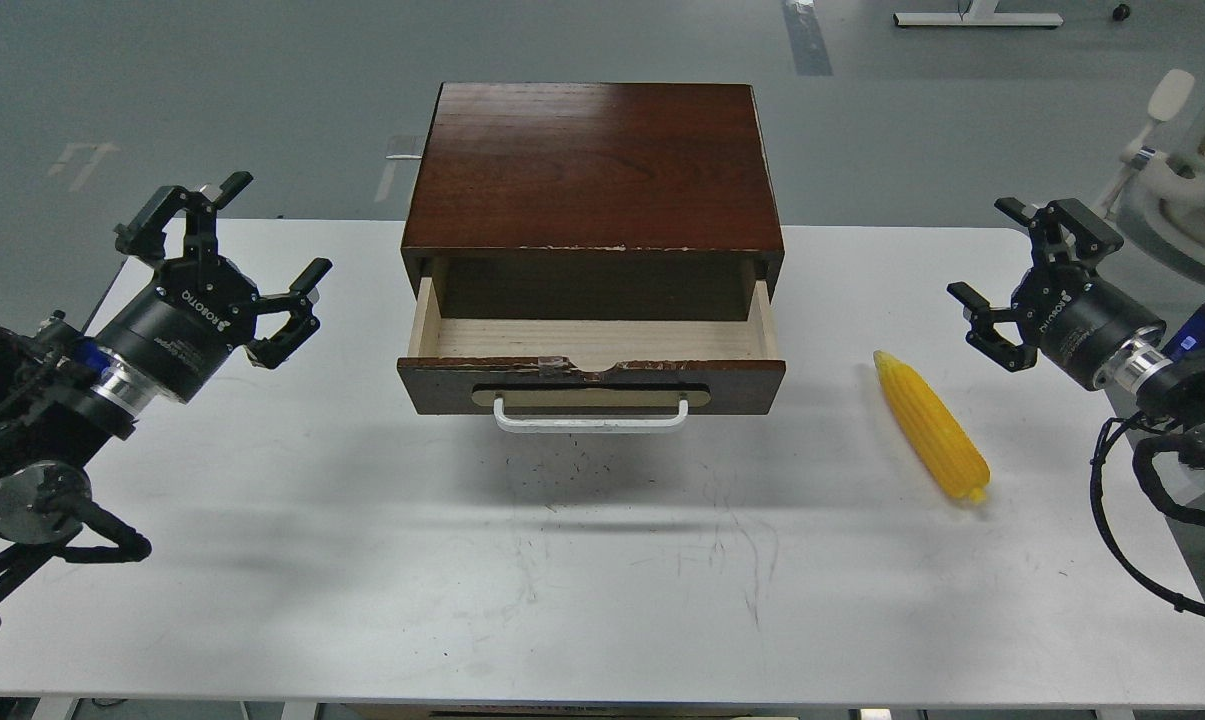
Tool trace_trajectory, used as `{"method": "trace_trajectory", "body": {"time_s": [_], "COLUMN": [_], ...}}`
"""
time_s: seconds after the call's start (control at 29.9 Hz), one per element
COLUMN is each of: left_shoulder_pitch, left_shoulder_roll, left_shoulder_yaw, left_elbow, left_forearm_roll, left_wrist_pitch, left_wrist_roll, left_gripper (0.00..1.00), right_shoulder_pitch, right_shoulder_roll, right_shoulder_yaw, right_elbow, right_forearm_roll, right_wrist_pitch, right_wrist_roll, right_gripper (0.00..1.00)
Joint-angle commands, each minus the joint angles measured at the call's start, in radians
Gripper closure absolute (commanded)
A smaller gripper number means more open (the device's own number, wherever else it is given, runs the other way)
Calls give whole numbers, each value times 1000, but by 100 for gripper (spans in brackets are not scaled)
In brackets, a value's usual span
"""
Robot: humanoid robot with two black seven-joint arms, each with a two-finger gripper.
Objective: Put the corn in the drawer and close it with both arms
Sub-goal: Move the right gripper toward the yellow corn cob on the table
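Corn (932, 427), bright yellow, tapered, kerneled, beside open drawer (592, 375); both arms' jaws spread wide, empty.

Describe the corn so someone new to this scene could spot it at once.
Start at the dark wooden drawer standing open mid-table. Look right of it, toward the right gripper: the corn lies flat on the white table. It is the only bright yellow, tapered thing there.

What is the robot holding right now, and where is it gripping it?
Nothing. The left gripper and right gripper are open and empty; the corn lies untouched on the table.
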Motion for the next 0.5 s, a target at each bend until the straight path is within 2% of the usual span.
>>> {"method": "trace_trajectory", "body": {"time_s": [0.0,0.33,0.47], "left_shoulder_pitch": [7,5,-6], "left_shoulder_roll": [-6,-1,10], "left_shoulder_yaw": [-1,-3,-4], "left_elbow": [3,3,6], "left_forearm_roll": [4,4,4], "left_wrist_pitch": [0,-15,-16], "left_wrist_roll": [0,0,0], "left_gripper": [0,0,0], "right_shoulder_pitch": [1,16,81], "right_shoulder_roll": [6,-5,-39], "right_shoulder_yaw": [1,-2,-4], "right_elbow": [0,10,15], "right_forearm_roll": [0,-26,-142], "right_wrist_pitch": [0,0,0], "right_wrist_roll": [0,0,0], "right_gripper": [0,0,0]}}
